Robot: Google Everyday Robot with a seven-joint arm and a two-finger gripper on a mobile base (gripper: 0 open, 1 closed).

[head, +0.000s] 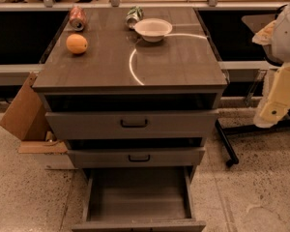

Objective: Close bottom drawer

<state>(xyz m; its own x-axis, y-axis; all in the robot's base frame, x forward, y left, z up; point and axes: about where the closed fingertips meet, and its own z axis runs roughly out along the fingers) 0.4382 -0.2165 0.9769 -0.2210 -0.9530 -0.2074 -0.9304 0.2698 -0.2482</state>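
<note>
The bottom drawer (137, 195) of the grey-brown cabinet is pulled far out toward me. Its deep plain grey interior lies open and holds nothing. Its front panel (139, 225) sits at the lower edge of the camera view, and its handle is out of sight. My gripper (275, 105) hangs at the right edge of the view, at about the height of the top drawer. It is to the right of the cabinet and well above and apart from the bottom drawer.
The top drawer (131, 123) and the middle drawer (136, 157) stand slightly out. On the cabinet top are an orange (77, 43), a red can (78, 17), a green can (134, 14) and a white bowl (153, 29). A cardboard box (23, 114) is at the left and a black stand leg (226, 146) at the right.
</note>
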